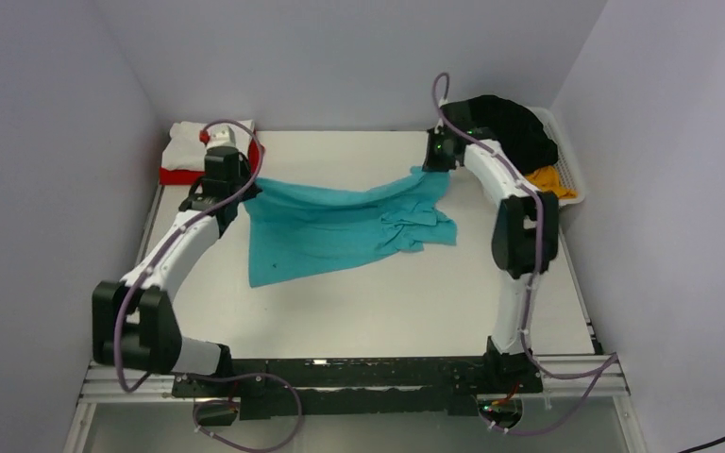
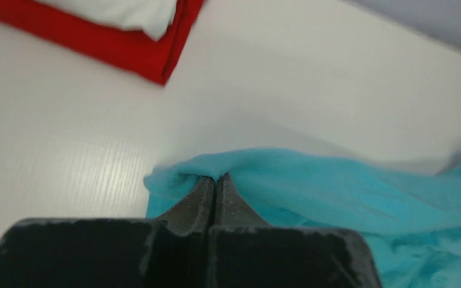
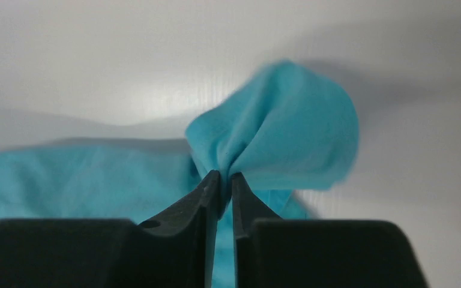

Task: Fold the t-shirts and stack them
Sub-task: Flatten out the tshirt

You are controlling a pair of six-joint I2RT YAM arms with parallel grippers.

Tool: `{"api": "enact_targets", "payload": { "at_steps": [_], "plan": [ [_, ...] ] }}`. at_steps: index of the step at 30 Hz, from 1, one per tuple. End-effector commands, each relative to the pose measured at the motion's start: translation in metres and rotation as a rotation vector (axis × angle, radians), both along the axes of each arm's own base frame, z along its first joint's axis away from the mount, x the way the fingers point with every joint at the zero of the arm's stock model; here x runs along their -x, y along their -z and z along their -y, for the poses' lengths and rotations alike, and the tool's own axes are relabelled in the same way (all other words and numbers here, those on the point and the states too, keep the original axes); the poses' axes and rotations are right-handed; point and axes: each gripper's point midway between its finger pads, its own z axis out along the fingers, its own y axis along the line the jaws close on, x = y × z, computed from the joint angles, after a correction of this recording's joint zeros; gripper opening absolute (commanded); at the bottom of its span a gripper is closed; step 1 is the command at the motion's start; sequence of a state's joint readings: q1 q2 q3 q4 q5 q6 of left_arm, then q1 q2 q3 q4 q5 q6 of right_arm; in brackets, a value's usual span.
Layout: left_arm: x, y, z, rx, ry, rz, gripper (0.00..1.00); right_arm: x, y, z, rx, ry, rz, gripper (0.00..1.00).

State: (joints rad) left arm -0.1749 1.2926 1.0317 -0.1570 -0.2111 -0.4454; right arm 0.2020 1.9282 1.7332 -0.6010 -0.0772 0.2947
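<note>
Jaws left and right pinch teal t-shirt.

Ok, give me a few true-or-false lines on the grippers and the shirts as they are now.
1. The left gripper is shut on the teal t-shirt. True.
2. The right gripper hangs open, holding nothing. False: it is shut on a bunch of the teal t-shirt.
3. A white t-shirt lies on a red t-shirt at the far left. True.
4. The black t-shirt lies folded on the red one. False: it is piled in the white basket, beside a yellow-orange t-shirt.
</note>
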Motion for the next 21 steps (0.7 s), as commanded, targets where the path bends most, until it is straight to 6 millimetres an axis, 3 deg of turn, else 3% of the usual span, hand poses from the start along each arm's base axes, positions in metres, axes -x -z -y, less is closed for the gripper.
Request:
{"api": "enact_targets", "payload": {
  "at_steps": [1, 2, 3, 7, 8, 9, 10, 11, 16, 21],
  "plan": [
    [-0.017, 0.063, 0.008, 0.095, 0.031, -0.185, 0.00, -0.049, 0.027, -0.030, -0.051, -0.128, -0.011, 0.32],
    [-0.020, 0.072, 0.010, 0.109, 0.042, -0.208, 0.00, -0.057, 0.034, -0.027, -0.022, -0.122, -0.013, 0.46],
    [-0.021, 0.081, 0.011, 0.116, 0.043, -0.226, 0.00, -0.059, 0.040, -0.025, 0.008, -0.117, -0.017, 0.52],
    [-0.019, 0.097, 0.011, 0.119, 0.034, -0.252, 0.00, -0.042, 0.041, -0.016, 0.071, -0.097, 0.037, 0.82],
    [-0.017, 0.100, 0.010, 0.118, 0.030, -0.257, 0.00, -0.033, 0.026, -0.012, 0.063, -0.077, 0.078, 0.85],
    [-0.016, 0.102, 0.009, 0.116, 0.029, -0.259, 0.00, -0.023, 0.037, -0.006, 0.066, -0.045, 0.068, 0.85],
    [-0.015, 0.103, 0.010, 0.115, 0.031, -0.262, 0.00, -0.012, 0.022, -0.002, 0.055, -0.018, 0.104, 0.85],
    [-0.014, 0.104, 0.010, 0.117, 0.037, -0.263, 0.00, -0.001, 0.021, 0.001, 0.048, -0.004, 0.117, 0.86],
    [-0.011, 0.103, 0.013, 0.121, 0.055, -0.256, 0.00, 0.051, 0.043, 0.006, -0.011, 0.010, 0.080, 0.86],
    [-0.012, 0.106, 0.014, 0.118, 0.068, -0.266, 0.00, 0.063, 0.066, 0.000, -0.072, -0.025, 0.042, 0.86]
  ]
}}
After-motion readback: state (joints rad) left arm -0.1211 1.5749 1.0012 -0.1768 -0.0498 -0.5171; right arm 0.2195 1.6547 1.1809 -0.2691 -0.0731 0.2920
